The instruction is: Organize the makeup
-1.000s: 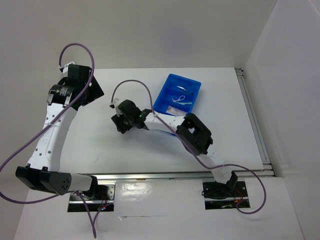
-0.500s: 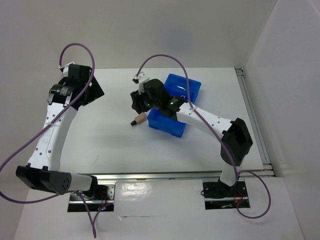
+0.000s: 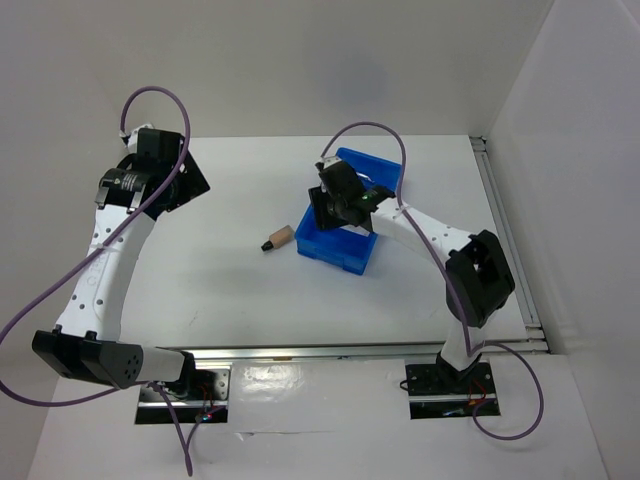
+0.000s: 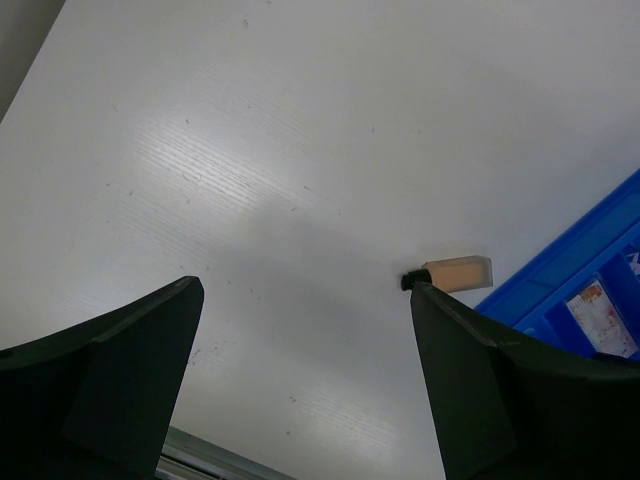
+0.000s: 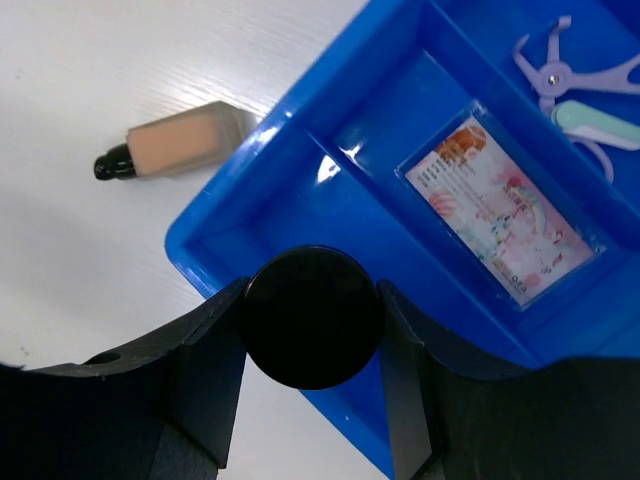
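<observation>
Two arms reach over the white table (image 3: 210, 290), and you can read the scene from the left side.

Your left gripper (image 4: 300, 400) hangs above the far left part of the table. Its dark fingers (image 4: 110, 380) are spread wide and hold nothing.

To the right of it you find the tan tube with the black tip (image 3: 277, 240). It lies flat on the table, just beside the near left corner of the large blue divided plastic tray (image 3: 340, 257), and its black tip points away from the tray. In the right wrist view the flat end of the tube is right at the outer wall of the tray, but you cannot tell if the two really touch.

Your right gripper (image 5: 312, 335) is over the left end of the tray. Its two fingers are closed on the black round pot (image 5: 312, 318), one finger at each side of it. The pot is over the end compartment, the one nearest to the tube. It is held up clear of the tray floor.

Further right, the pinkish flat packet (image 5: 500, 222) lies flat in the long middle compartment. In the next compartment you see the thin purple loop tool (image 5: 557, 65), and just beside it a slim pale green piece (image 5: 600, 120).
</observation>
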`<state>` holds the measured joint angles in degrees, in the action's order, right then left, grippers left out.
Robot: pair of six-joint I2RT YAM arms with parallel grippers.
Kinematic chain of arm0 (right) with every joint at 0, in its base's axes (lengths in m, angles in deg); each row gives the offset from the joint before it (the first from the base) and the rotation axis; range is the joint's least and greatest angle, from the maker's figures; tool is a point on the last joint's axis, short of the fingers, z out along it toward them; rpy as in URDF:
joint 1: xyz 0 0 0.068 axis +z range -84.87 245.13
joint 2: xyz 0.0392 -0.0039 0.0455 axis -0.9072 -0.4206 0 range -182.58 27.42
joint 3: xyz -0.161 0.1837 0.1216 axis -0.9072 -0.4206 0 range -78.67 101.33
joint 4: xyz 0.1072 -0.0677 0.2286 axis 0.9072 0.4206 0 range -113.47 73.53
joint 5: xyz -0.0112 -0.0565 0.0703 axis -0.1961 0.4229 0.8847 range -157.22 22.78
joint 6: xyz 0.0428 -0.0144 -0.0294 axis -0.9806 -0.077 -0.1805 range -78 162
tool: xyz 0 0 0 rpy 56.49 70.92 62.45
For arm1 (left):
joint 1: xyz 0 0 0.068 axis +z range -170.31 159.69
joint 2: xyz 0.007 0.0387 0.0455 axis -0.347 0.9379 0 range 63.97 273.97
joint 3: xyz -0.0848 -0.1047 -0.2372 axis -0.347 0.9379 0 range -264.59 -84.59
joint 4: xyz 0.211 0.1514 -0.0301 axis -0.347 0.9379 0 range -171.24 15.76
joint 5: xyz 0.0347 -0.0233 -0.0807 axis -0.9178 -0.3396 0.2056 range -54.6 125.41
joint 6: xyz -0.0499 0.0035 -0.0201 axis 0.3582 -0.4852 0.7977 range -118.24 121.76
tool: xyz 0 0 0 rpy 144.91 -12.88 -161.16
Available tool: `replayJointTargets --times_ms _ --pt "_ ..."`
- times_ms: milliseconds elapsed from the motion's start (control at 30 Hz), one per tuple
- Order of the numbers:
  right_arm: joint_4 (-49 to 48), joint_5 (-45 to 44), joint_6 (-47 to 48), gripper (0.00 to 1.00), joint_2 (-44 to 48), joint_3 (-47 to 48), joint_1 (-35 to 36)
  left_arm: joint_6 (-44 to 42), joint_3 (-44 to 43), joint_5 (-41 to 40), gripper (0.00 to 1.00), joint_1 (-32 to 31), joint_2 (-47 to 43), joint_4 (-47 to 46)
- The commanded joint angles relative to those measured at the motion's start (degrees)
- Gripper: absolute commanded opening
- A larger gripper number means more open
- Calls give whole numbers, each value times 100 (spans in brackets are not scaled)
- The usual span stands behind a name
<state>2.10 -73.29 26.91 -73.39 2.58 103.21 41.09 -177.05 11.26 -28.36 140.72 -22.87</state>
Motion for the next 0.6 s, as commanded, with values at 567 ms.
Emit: replayJointTargets --times_ms 567 --pt "388 -105 -363 71 -377 -118 -3 -1488 748 2308 99 -266 1474 -432"
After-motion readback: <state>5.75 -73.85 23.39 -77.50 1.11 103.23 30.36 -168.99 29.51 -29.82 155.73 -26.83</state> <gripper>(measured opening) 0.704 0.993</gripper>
